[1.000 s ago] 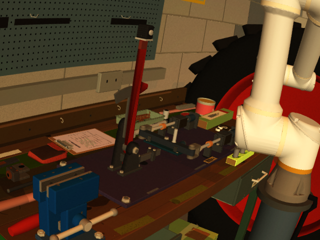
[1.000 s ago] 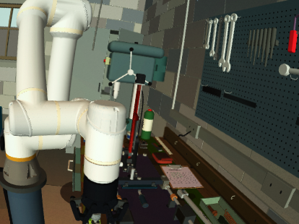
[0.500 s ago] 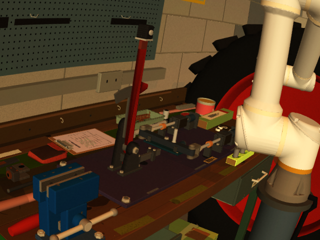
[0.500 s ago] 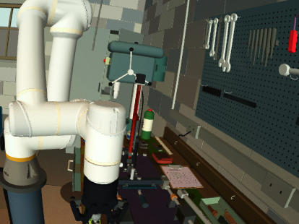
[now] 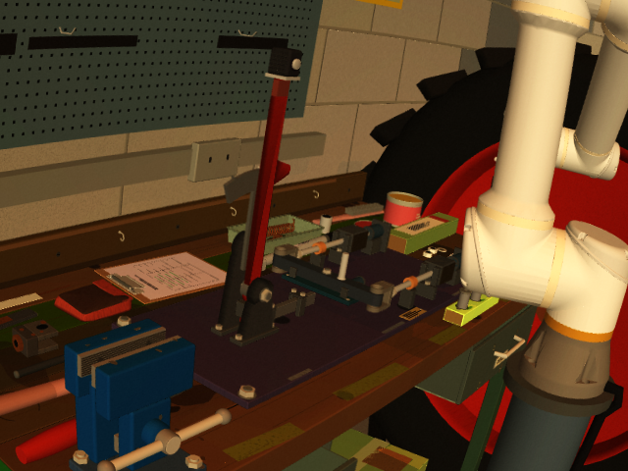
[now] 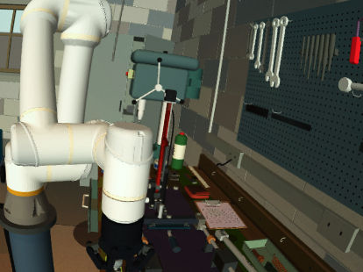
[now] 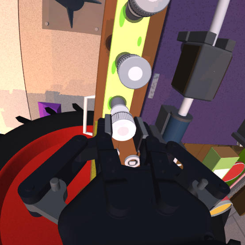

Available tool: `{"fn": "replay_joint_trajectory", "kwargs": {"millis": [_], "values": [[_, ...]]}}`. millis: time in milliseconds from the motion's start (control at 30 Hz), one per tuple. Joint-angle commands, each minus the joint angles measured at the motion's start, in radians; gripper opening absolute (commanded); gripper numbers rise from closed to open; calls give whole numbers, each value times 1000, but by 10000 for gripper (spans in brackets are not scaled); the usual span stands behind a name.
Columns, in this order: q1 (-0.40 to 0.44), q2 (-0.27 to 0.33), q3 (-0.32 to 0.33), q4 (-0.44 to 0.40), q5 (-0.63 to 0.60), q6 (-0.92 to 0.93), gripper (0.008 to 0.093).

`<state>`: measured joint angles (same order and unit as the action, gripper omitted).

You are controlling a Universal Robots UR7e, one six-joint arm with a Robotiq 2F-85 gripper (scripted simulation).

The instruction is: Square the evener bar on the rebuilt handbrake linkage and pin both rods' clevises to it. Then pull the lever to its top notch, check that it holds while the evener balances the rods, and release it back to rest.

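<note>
At the bench's right front corner a yellow-green pin block (image 5: 469, 309) (image 7: 128, 57) holds knurled clevis pins upright. My gripper (image 7: 123, 130) is over its near end, fingers closed on either side of the nearest pin's (image 7: 122, 124) white knurled head. Two more pins stand further along the block. On the purple base plate the dark evener bar (image 5: 329, 281) lies between two rods with orange collars (image 5: 320, 248) (image 5: 410, 281). The red handbrake lever (image 5: 269, 177) stands upright at the plate's left. In the side camera the arm hides the gripper.
A large red and black tractor wheel (image 5: 456, 167) fills the space behind the arm. A blue vise (image 5: 127, 375) sits at the bench's front left, a clipboard (image 5: 162, 276) behind the plate, and a red can (image 5: 403, 208) and green box (image 5: 423, 230) at the back right.
</note>
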<state>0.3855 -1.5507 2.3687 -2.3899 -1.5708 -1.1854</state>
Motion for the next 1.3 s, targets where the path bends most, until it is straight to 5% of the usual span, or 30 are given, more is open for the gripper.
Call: {"fn": "replay_joint_trajectory", "kwargs": {"millis": [0, 333, 800, 1267], "values": [[0, 0, 0, 0, 0, 0, 280], [0, 1, 1, 0, 0, 0, 80], [0, -16, -8, 26, 0, 0, 80], [0, -137, -93, 229, 0, 0, 80]]}}
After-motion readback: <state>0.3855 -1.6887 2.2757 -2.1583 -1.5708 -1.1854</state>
